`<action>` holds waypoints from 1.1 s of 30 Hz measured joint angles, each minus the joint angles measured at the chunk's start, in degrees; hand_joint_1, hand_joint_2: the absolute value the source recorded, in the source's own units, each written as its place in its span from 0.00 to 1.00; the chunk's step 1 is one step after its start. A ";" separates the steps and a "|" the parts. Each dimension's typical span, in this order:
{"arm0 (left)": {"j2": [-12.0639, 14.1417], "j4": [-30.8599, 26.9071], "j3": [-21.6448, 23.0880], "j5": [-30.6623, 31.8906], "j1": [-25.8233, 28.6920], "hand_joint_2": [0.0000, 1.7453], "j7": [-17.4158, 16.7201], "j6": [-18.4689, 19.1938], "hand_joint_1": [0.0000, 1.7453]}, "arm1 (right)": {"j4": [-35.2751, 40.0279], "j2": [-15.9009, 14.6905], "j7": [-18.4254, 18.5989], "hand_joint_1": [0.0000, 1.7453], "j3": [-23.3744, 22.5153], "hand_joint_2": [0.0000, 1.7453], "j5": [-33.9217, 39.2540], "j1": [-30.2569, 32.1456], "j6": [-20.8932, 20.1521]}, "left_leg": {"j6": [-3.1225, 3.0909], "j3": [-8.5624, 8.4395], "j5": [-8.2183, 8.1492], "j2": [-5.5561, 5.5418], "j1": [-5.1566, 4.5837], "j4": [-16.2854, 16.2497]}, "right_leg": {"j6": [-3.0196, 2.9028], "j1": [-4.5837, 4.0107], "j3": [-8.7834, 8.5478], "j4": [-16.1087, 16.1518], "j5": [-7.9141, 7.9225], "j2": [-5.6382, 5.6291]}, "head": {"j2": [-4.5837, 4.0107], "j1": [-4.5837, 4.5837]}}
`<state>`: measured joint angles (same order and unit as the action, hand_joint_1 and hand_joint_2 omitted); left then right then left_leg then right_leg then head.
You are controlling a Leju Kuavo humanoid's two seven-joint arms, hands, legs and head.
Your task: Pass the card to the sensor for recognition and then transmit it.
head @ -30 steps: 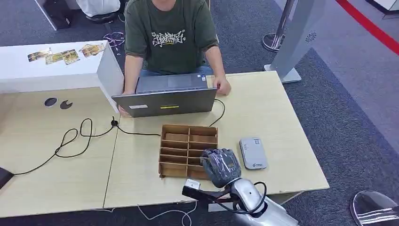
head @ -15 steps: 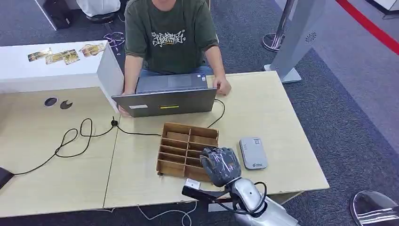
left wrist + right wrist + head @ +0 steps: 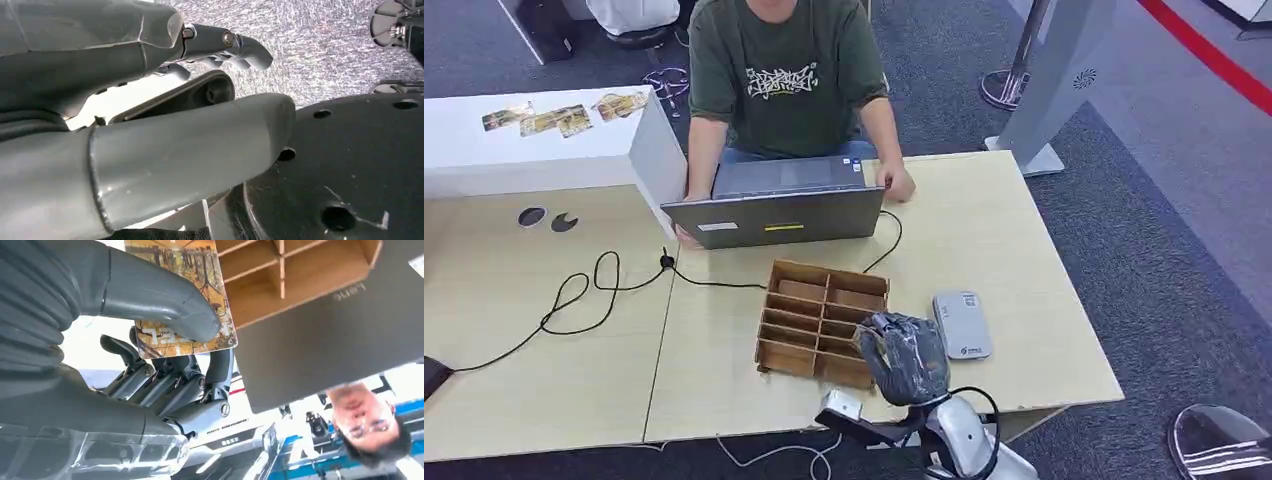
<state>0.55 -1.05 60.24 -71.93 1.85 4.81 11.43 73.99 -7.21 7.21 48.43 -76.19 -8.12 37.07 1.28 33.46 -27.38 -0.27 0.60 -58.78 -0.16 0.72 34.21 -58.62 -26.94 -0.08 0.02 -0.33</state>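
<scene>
Pinching the card (image 3: pixel 185 295) between thumb and fingers, the right hand (image 3: pixel 904 355) hovers over the wooden divider box (image 3: pixel 819 320); a loose pinch could drop it before the sensor (image 3: pixel 962 324); left hand's state unclear.

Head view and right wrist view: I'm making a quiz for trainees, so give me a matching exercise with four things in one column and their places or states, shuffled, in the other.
Things:
1. card
2. sensor
3. wooden organizer
4. laptop

Places or states:
A. grey, flat on the table just right of the organizer
B. open in front of the seated person
C. pinched in the right robot hand
D. compartments, table centre

Pairs: 1-C, 2-A, 3-D, 4-B
</scene>
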 joint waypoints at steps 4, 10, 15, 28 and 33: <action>-0.26 0.00 0.00 -0.07 0.00 0.00 0.00 -0.17 0.00 | 4.46 1.40 -2.95 1.00 -3.78 1.00 -0.76 3.46 0.15 | 0.00 0.00 0.00 0.00 0.00 0.00 | 0.00 0.00 0.00 0.00 0.00 0.00 | 0.00 0.00; -0.55 0.00 0.00 -0.26 -0.02 0.00 0.00 -0.48 0.00 | 9.77 3.78 -5.27 1.00 -10.14 1.00 -0.94 7.73 0.15 | 0.00 0.00 0.00 0.00 0.00 0.00 | 0.00 0.00 0.00 0.00 0.00 0.00 | 0.00 0.02; -0.66 0.00 0.00 -0.59 -0.02 0.00 0.00 -0.61 0.00 | 12.17 5.05 -5.64 1.00 -14.02 1.00 -0.94 9.91 0.15 | 0.00 -0.01 0.00 0.00 0.00 0.00 | 0.00 0.00 -0.01 0.00 0.00 0.00 | 0.00 0.02; -1.16 0.00 0.00 -1.57 -0.04 0.00 -0.02 -1.20 0.00 | 17.13 7.04 -4.24 1.00 -23.12 1.00 0.18 14.60 0.15 | 0.00 0.00 0.00 0.00 0.00 0.00 | 0.00 0.00 0.00 0.01 0.00 0.00 | 0.00 0.02; -1.44 0.00 0.00 -1.92 -0.04 0.00 -0.02 -1.33 0.00 | 18.80 7.45 -3.21 1.00 -26.18 1.00 0.02 16.21 0.15 | -0.01 0.00 0.00 0.00 -0.01 0.00 | 0.00 0.01 0.00 0.01 0.00 0.00 | 0.00 0.02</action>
<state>-0.90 -1.05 60.24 -73.86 1.81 4.79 10.10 92.78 0.24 4.00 22.25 -76.17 8.09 37.22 1.28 33.45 -27.39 -0.26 0.59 -58.78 -0.15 0.73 34.21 -58.60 -26.94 -0.08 0.02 -0.31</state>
